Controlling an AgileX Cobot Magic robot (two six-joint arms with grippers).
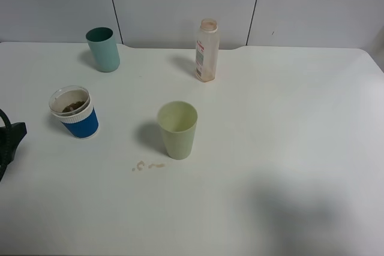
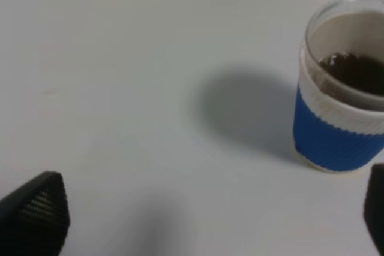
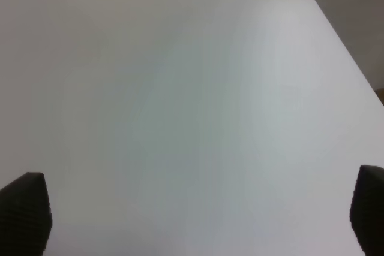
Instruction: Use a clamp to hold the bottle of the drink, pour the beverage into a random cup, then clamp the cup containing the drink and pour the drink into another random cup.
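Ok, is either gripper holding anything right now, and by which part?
Nothing is held. The left gripper is open, apart from the blue-sleeved cup; the right gripper is open above the table.

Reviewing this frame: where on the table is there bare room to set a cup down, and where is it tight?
Widest bare stretch: the right half of the table, right of the bottle and pale green cup. The front strip below the small spill is also free. Crowded: the left side, among the teal cup, blue-sleeved cup and left pincer.
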